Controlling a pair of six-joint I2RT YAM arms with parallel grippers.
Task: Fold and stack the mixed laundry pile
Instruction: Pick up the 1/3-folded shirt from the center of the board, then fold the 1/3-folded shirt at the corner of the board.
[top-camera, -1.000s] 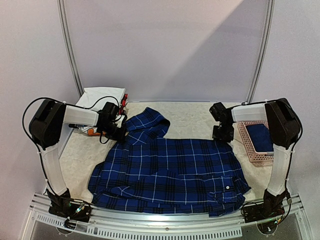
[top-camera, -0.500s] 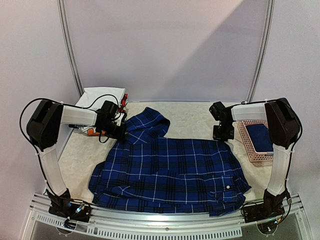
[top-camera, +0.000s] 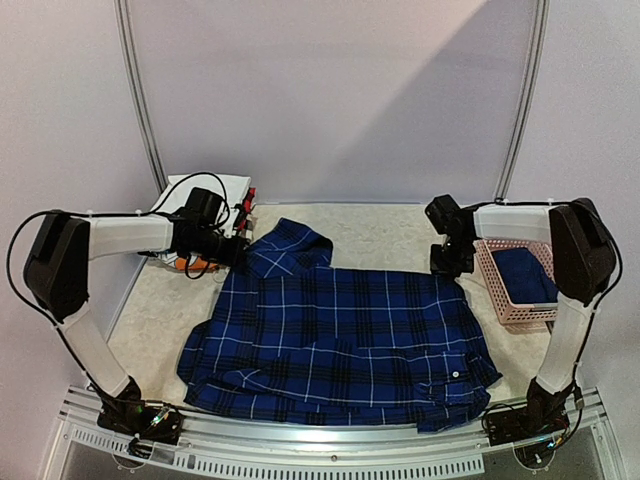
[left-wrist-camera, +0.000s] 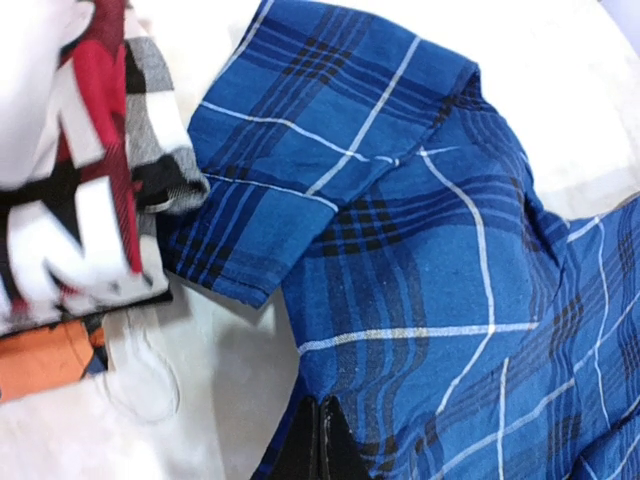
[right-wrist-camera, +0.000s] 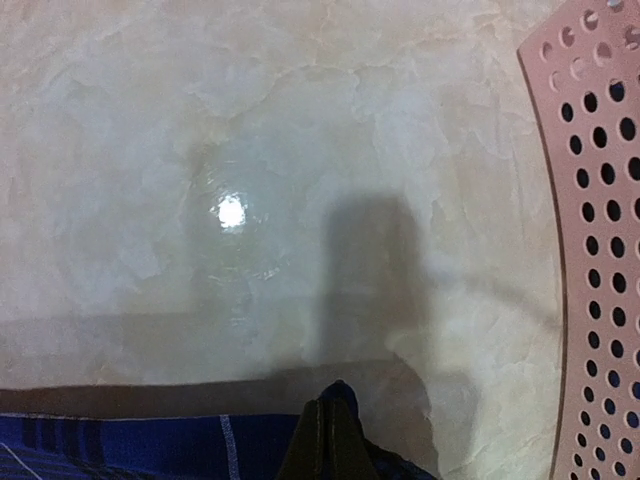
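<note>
Left jaws and right jaws clamp far corners of the plaid shirt (top-camera: 335, 335).

Bare table (top-camera: 385, 235) beyond plaid shirt (top-camera: 340, 330) — pink basket (top-camera: 515, 312) crowds right.

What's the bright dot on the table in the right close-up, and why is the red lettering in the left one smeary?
Right wrist view: lamp glare on the glossy table, beside a dark shadow. Left wrist view: the lettered garment is blurred, probably too near the lens; the plaid shirt looks sharper.
</note>
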